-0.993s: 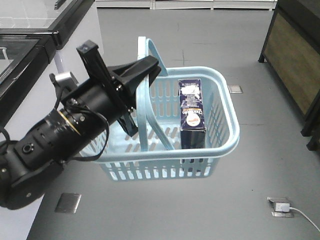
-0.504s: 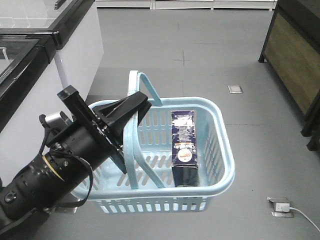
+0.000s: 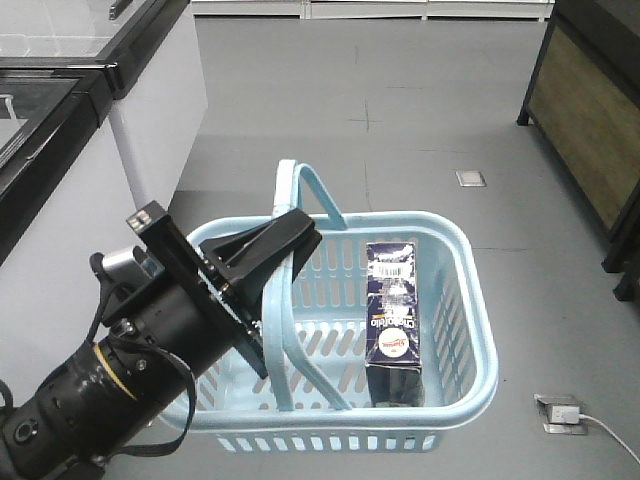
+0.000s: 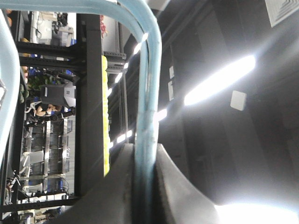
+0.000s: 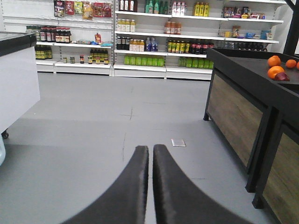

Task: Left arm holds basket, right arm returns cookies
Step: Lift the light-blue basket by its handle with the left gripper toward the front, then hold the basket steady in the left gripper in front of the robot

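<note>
We are gripping the basket with the left hand. Its two black wedge fingers are closing narrowly on one hoop handle, which is running straight down between them in the left wrist view. The second handle is standing up just beside the first. The basket is showing against the grey floor, beside a white cabinet.

The cookies are standing upright inside the basket, near its right wall, barcode end up. Nothing is touching the box from above.

The right hand is pointing out over the aisle floor. Its fingers are lying side by side with only a thin slit between them and are holding nothing. Stocked shelves are facing it, and oranges are lying on a dark stand at the right.
</note>
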Controlling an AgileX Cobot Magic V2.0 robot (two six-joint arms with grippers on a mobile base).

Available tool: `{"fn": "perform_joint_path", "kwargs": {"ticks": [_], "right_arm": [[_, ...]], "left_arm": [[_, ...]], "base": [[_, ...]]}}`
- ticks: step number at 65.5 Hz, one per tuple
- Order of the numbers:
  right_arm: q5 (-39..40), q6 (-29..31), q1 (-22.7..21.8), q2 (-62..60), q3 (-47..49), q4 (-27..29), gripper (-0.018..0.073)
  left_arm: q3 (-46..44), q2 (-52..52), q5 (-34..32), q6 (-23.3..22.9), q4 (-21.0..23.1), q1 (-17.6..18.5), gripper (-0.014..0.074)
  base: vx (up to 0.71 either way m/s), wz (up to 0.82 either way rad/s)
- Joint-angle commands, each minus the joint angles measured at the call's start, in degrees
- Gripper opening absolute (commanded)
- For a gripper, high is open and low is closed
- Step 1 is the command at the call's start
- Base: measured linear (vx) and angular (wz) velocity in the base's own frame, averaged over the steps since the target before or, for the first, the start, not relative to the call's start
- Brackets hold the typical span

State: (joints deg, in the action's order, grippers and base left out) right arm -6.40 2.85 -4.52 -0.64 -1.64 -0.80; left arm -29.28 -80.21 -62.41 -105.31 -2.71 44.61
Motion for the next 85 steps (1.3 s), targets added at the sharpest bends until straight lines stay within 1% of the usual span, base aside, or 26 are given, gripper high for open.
{"fn": "perform_joint_path", "kwargs": {"ticks": [1, 4, 7, 13, 24, 35, 39, 50, 57, 66, 85], "right_arm": [[4.4, 0.3, 0.0, -0.7, -1.0, -0.2, -0.0006], [4.4, 0.3, 0.0, -0.7, -1.0, -0.2, -0.0006], [4.4, 0.3, 0.0, -0.7, -1.0, -0.2, -0.0006], [4.4, 0.3, 0.0, -0.7, -1.0, -0.2, -0.0006], [4.4, 0.3, 0.0, -0.7, -1.0, -0.2, -0.0006], [4.3, 0.3, 0.0, -0.7, -1.0, -0.2, -0.0006], [4.3, 0.3, 0.0, -0.7, -1.0, -0.2, -0.0006], [4.3, 0.3, 0.0, -0.7, -1.0, -0.2, -0.0006], [4.3, 0.3, 0.0, -0.7, -1.0, -0.2, -0.0006], [4.3, 0.3, 0.0, -0.7, -1.0, -0.2, -0.0006], [4.3, 0.3, 0.0, -0.7, -1.0, -0.2, -0.0006]], "left_arm": [[0.9, 2.5, -10.8, 1.2, 3.9, 0.4, -0.0003], [2.1, 2.5, -12.4, 2.0, 5.7, 0.4, -0.0003], [3.2, 2.5, -13.9, 2.4, 6.7, 0.4, -0.0003], [4.5, 2.6, -15.0, 2.5, 7.1, 0.4, -0.0003], [5.1, 2.6, -15.1, 2.8, 5.3, 0.5, -0.0003], [5.1, 2.6, -16.2, 5.2, 4.5, 0.5, -0.0003], [5.1, 2.6, -16.2, 5.2, 4.0, 0.5, -0.0003], [5.1, 2.6, -16.2, 3.7, 1.7, 0.5, -0.0003], [5.1, 2.6, -16.2, 3.4, 0.9, 0.5, -0.0003], [5.1, 2.6, -16.2, 1.9, -0.3, 0.5, -0.0003], [5.1, 2.6, -16.2, 2.1, -0.3, 0.5, -0.0003]], "base": [[0.00, 0.00], [0.00, 0.00], [0.00, 0.00], [0.00, 0.00], [0.00, 0.00], [0.00, 0.00], [0.00, 0.00], [0.00, 0.00], [0.00, 0.00], [0.00, 0.00], [0.00, 0.00]]}}
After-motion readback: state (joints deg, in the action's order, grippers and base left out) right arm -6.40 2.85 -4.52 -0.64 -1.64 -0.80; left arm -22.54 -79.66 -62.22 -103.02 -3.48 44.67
